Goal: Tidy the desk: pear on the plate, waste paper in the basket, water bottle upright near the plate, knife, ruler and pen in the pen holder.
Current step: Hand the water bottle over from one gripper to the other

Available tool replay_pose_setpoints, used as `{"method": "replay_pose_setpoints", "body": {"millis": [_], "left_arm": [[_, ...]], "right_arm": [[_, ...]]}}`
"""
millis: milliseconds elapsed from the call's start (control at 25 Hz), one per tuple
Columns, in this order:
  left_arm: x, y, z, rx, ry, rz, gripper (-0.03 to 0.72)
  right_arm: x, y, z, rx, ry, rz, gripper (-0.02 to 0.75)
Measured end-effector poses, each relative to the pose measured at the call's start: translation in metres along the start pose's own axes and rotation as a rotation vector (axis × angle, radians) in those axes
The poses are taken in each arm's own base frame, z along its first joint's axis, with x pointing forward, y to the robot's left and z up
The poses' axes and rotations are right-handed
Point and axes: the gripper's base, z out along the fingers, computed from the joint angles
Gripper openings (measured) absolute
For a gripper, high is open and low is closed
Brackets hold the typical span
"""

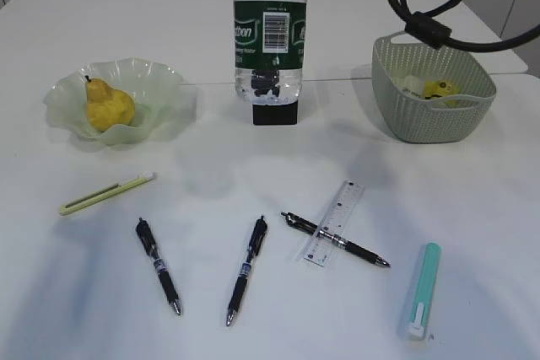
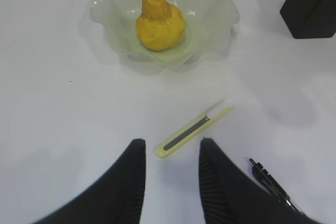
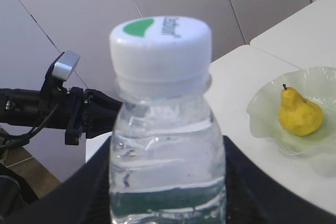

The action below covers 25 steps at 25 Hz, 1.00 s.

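Observation:
My right gripper (image 3: 168, 182) is shut on the water bottle (image 1: 268, 31), holding it upright just above the black pen holder (image 1: 275, 113). My left gripper (image 2: 172, 141) stands partly open well above the desk, its tips in its camera view either side of the near end of a yellow-green knife (image 2: 194, 128). The pear (image 1: 108, 107) lies on the green plate (image 1: 160, 82). Yellow waste paper (image 1: 439, 88) sits inside the basket (image 1: 422, 115). The clear ruler (image 1: 336, 221) lies across one pen (image 1: 359, 250); two more pens (image 1: 159, 265) (image 1: 247, 269) lie in front.
A teal knife (image 1: 422, 290) lies near the front right edge. The right arm and its cable (image 1: 422, 23) hang over the back of the desk above the basket. The left arm does not show in the exterior view.

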Motion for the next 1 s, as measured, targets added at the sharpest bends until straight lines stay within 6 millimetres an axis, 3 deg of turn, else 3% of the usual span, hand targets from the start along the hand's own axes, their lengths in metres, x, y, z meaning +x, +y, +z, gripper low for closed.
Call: {"method": "replay_pose_setpoints", "body": {"millis": [480, 880, 1000], "left_arm": [[-0.0009, 0.0005, 0.0, -0.005, -0.01, -0.004, 0.239], [-0.008, 0.003, 0.0025, -0.006, -0.096, -0.523, 0.239], [-0.0054, 0.0019, 0.0067, 0.005, -0.069, -0.585, 0.239]], "right_arm": [[-0.0002, 0.0, 0.0, 0.0, -0.002, 0.001, 0.389], [-0.0002, 0.0, 0.0, 0.0, -0.002, 0.001, 0.389], [-0.0002, 0.0, 0.0, 0.0, -0.002, 0.002, 0.389]]}}
